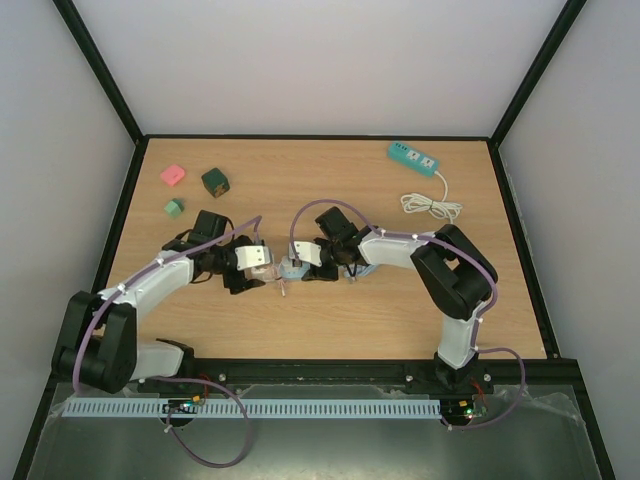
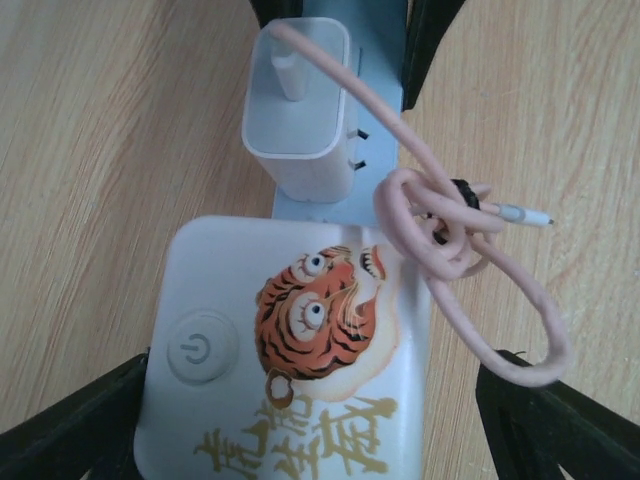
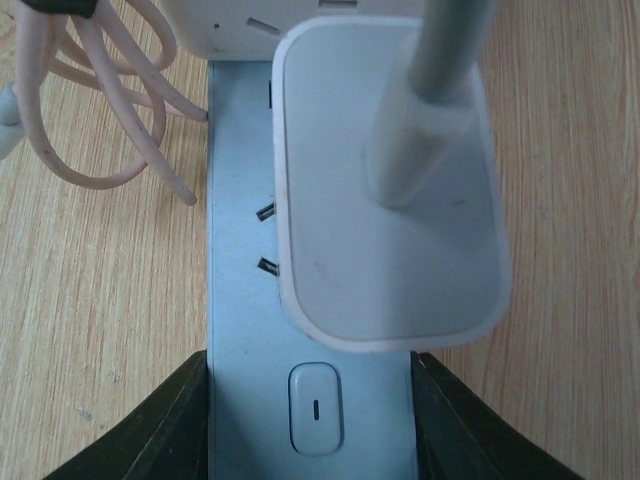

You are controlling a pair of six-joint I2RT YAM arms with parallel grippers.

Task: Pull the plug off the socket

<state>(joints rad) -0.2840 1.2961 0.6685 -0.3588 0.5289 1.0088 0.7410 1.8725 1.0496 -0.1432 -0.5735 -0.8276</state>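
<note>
Seemingly, plug [image 3: 390, 190] just beyond right fingers [image 3: 165, 430].

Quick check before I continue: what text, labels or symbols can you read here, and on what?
Power symbol, no words: round button on the white tiger-print box.
Gold Chinese characters on that box: cut off by the frame, unreadable.
"|": switch on the blue socket strip.
Green power strip, far right: too small to read.
</note>
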